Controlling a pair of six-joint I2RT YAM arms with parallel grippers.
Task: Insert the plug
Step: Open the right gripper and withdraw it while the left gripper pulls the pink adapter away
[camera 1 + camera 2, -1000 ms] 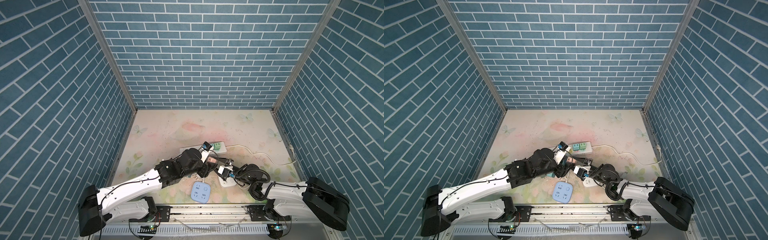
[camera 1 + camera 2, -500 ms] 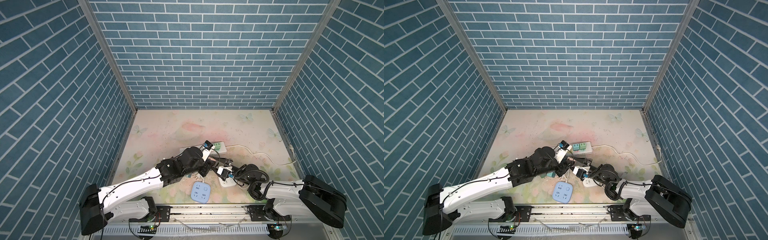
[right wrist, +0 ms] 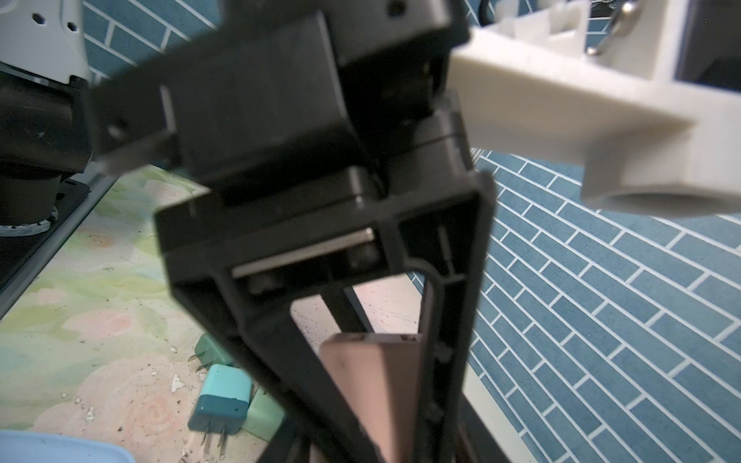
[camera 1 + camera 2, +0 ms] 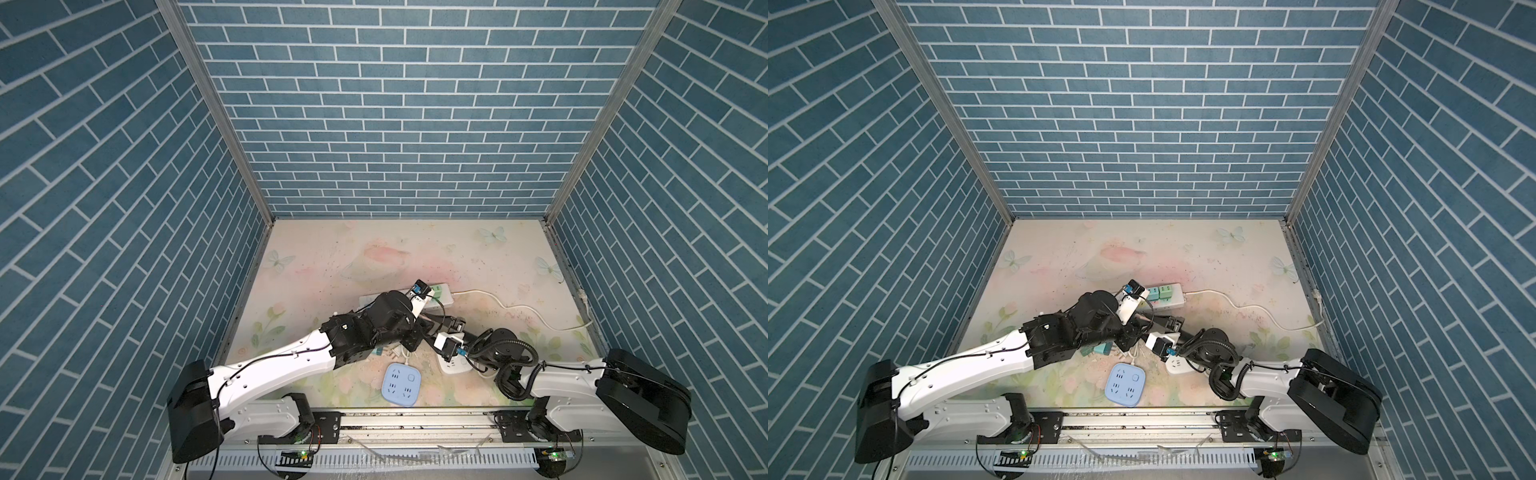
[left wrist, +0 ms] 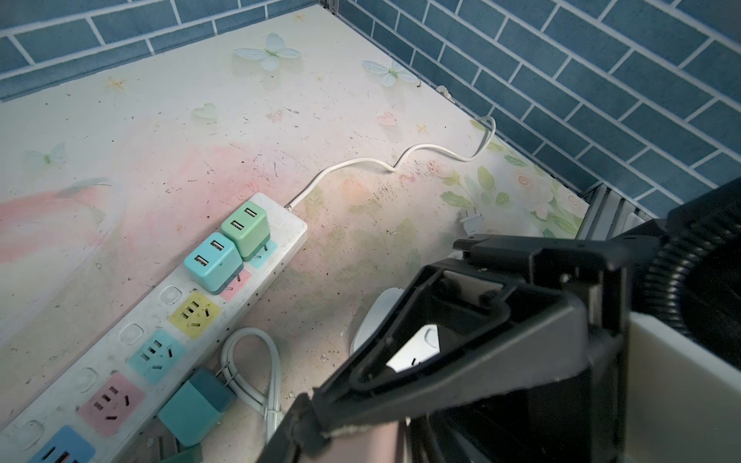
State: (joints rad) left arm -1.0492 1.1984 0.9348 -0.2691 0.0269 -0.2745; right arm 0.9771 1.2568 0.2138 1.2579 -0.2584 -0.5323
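**Asker:** What is shown overall?

**Describer:** A work cell is shown from above, walled on three sides by blue brick-patterned panels [image 4: 374, 124]. A pale floral table [image 4: 374, 257] is seen at its base. Two white-and-black arms are stretched inward from the near edge, the left arm [image 4: 282, 365] from the near left and the right arm [image 4: 569, 374] from the near right. Their ends are seen meeting near the middle of the table.

**Asker:** What is laid on the table?

**Describer:** A long white power strip [image 5: 285, 228] is laid just beyond the meeting point. Its white cable [image 5: 353, 161] is run off towards the right wall. A green charger [image 5: 245, 228] and a teal charger [image 5: 212, 262] are plugged in side by side at its right end. A pale blue square socket block [image 4: 402, 377] is set near the near edge. Just to its right, a small white socket block [image 4: 455, 365] is partly covered by the right arm. Some loose teal plugs [image 3: 222, 397] are seen lying on the table by the left arm's end.

**Asker:** Where is the plug, and how are the grippers set?

**Describer:** The pink plug [image 3: 373, 381] is found raised off the table, between the left gripper [image 3: 361, 437] and the right gripper [image 5: 320, 409]. In the right wrist view, a black finger [image 3: 256, 332] of the left gripper is seen laid against it. In the left wrist view, a black finger [image 5: 461, 381] of the right gripper is seen over it. The right gripper is clenched on the plug, but whether the left gripper is too cannot be told, since the gap between its fingers is hidden.
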